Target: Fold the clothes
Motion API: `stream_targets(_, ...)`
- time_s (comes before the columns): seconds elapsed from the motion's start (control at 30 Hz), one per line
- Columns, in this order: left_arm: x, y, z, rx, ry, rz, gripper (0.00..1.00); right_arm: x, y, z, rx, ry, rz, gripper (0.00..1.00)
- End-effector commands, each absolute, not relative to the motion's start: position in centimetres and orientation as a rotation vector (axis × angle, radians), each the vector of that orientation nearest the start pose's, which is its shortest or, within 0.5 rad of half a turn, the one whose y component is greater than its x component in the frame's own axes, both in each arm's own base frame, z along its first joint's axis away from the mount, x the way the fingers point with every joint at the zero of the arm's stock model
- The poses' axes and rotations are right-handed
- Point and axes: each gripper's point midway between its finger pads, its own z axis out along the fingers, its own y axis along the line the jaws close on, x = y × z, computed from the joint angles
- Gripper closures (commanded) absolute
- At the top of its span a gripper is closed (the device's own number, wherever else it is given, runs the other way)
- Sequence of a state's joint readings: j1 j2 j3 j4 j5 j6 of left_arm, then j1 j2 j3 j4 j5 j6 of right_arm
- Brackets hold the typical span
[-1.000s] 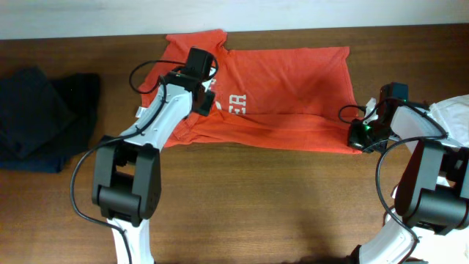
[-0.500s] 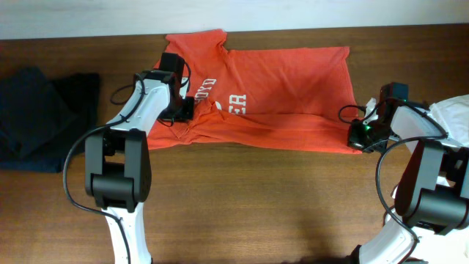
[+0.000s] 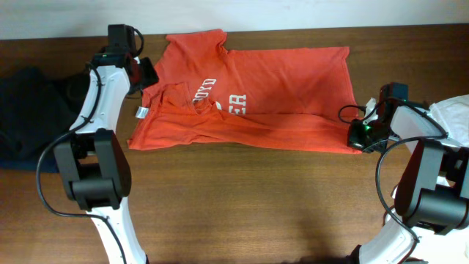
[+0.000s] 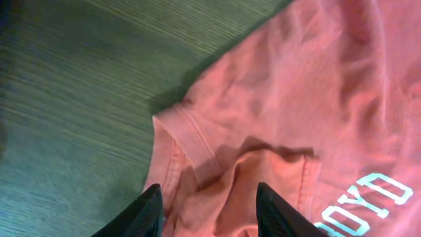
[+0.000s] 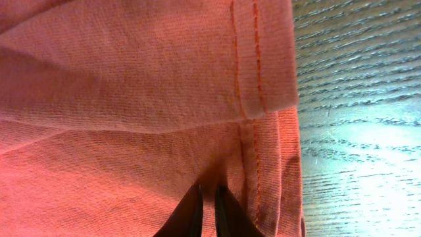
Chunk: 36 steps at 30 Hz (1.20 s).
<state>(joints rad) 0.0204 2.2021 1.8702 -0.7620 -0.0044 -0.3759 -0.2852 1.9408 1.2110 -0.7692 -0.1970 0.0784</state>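
The red-orange T-shirt (image 3: 278, 88) with white lettering lies spread across the back of the table, its front edge folded over. My left gripper (image 3: 145, 73) is open and empty, hovering at the shirt's left sleeve; the left wrist view shows its jaws (image 4: 207, 204) spread over the rumpled sleeve fabric (image 4: 296, 99). My right gripper (image 3: 359, 136) is at the shirt's front right corner. In the right wrist view its jaws (image 5: 208, 197) are shut on a pinch of the shirt's fabric next to the stitched hem (image 5: 247, 79).
Dark navy garments (image 3: 37, 117) lie piled at the table's left end. A white shirt (image 3: 454, 117) lies at the right edge. A white label (image 3: 141, 111) sticks out at the T-shirt's left edge. Bare wood (image 3: 256, 198) runs along the front.
My left gripper has moved from the shirt's middle-left out to the back left. The shirt's left side has been drawn out to the left and let go. The right arm has not moved.
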Motion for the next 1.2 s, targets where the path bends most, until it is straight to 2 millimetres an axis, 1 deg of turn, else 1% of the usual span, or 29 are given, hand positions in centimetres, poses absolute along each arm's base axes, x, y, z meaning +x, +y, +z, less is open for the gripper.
stream_targets(0.0, 54.1, -0.7, 8.6, -0.451, 2.641, -0.214, 0.46, 33.5, -7.3, -2.1, 0.559, 3.068, 0.209, 0.88)
stream_targets(0.03, 54.0, -0.8, 8.5, -0.380, 2.655, -0.200, 0.40, 33.5, -7.3, -2.1, 0.559, 3.069, 0.208, 0.88)
stream_targets(0.07, 53.9, -0.6, 8.1, -0.282, 2.671, -0.155, 0.39, 33.5, -7.3, -2.1, 0.559, 3.069, 0.209, 0.88)
stream_targets(0.1, 53.8, 0.2, 7.5, -0.224, 2.686, -0.082, 0.38, 33.4, -7.3, -2.1, 0.560, 3.069, 0.209, 0.87)
stream_targets(0.13, 53.7, 0.4, 6.3, -0.153, 2.715, -0.048, 0.39, 33.4, -7.3, -2.1, 0.560, 3.072, 0.209, 0.88)
stream_targets(0.17, 53.3, 0.3, 5.1, -0.131, 2.748, -0.041, 0.39, 33.3, -7.3, -2.1, 0.561, 3.074, 0.210, 0.88)
stream_targets(0.2, 52.7, 0.3, 3.5, -0.125, 2.796, -0.039, 0.46, 33.2, -7.3, -2.1, 0.561, 3.077, 0.211, 0.88)
stream_targets(0.23, 52.2, 0.3, 2.6, -0.127, 2.825, -0.036, 0.56, 33.2, -7.2, -2.1, 0.562, 3.079, 0.211, 0.87)
stream_targets(0.27, 52.0, 0.4, 2.2, -0.129, 2.840, -0.030, 0.62, 33.2, -7.2, -2.1, 0.562, 3.079, 0.211, 0.88)
stream_targets(0.33, 51.7, 0.4, 1.9, -0.130, 2.852, -0.030, 0.66, 33.2, -7.3, -2.1, 0.562, 3.081, 0.201, 0.88)
stream_targets(0.43, 50.7, 0.5, 1.7, -0.134, 2.895, -0.024, 0.66, 33.1, -7.4, -2.2, 0.562, 3.081, 0.193, 0.88)
stream_targets(0.47, 50.7, 0.9, 1.7, -0.138, 2.895, 0.000, 0.76, 33.1, -7.4, -2.2, 0.562, 3.081, 0.192, 0.88)
stream_targets(0.5, 50.5, 1.6, 1.6, -0.146, 2.900, 0.066, 0.97, 33.1, -7.4, -2.2, 0.562, 3.081, 0.192, 0.88)
stream_targets(0.53, 50.0, 2.3, 1.6, -0.159, 2.916, 0.108, 0.99, 33.1, -7.4, -2.2, 0.562, 3.081, 0.193, 0.88)
stream_targets(0.63, 48.8, 3.6, 1.4, -0.194, 2.962, 0.126, 0.99, 33.1, -7.4, -2.2, 0.563, 3.083, 0.193, 0.88)
stream_targets(0.7, 47.1, 5.0, 1.1, -0.309, 3.017, 0.129, 0.99, 33.0, -7.4, -2.1, 0.564, 3.089, 0.194, 0.88)
stream_targets(0.77, 45.4, 6.9, 1.1, -0.422, 3.058, 0.187, 1.00, 32.9, -7.4, -2.1, 0.566, 3.091, 0.195, 0.88)
stream_targets(0.8, 45.0, 7.6, 1.1, -0.469, 3.062, 0.185, 1.00, 32.8, -7.4, -2.1, 0.566, 3.093, 0.195, 0.88)
stream_targets(0.83, 45.2, 7.8, 1.0, -0.493, 3.055, 0.130, 1.00, 32.8, -7.3, -2.1, 0.566, 3.095, 0.195, 0.87)
stream_targets(0.87, 45.3, 7.5, 1.0, -0.494, 3.052, 0.096, 0.93, 32.8, -7.3, -2.1, 0.567, 3.095, 0.195, 0.87)
stream_targets(0.9, 45.3, 7.0, 1.0, -0.486, 3.057, 0.073, 0.84, 32.7, -7.3, -2.1, 0.568, 3.101, 0.197, 0.84)
stream_targets(0.93, 45.5, 6.9, 1.3, -0.482, 3.051, 0.071, 0.81, 32.5, -7.2, -2.1, 0.570, 3.107, 0.199, 0.84)
stream_targets(1.0, 46.5, 7.1, 2.9, -0.476, 3.006, 0.069, 0.76, 32.5, -7.2, -1.8, 0.572, 3.114, 0.200, 0.85)
stream_targets(1.03, 47.5, 7.1, 4.6, -0.468, 2.960, 0.065, 0.70, 32.8, -7.3, -1.0, 0.573, 3.117, 0.201, 0.85)
stream_targets(1.07, 49.1, 6.9, 7.7, -0.449, 2.874, 0.047, 0.67, 34.1, -7.7, 0.7, 0.567, 3.097, 0.196, 0.84)
stream_targets(1.1, 49.7, 6.2, 9.1, -0.427, 2.841, 0.004, 0.64, 35.2, -8.0, 1.9, 0.561, 3.075, 0.191, 0.83)
stream_targets(1.13, 50.0, 3.9, 10.3, -0.383, 2.828, -0.111, 0.65, 36.9, -8.5, 3.7, 0.549, 3.031, 0.181, 0.79)
stream_targets(1.17, 49.4, 2.5, 10.1, -0.359, 2.860, -0.161, 0.65, 37.7, -8.7, 4.5, 0.541, 3.005, 0.175, 0.76)
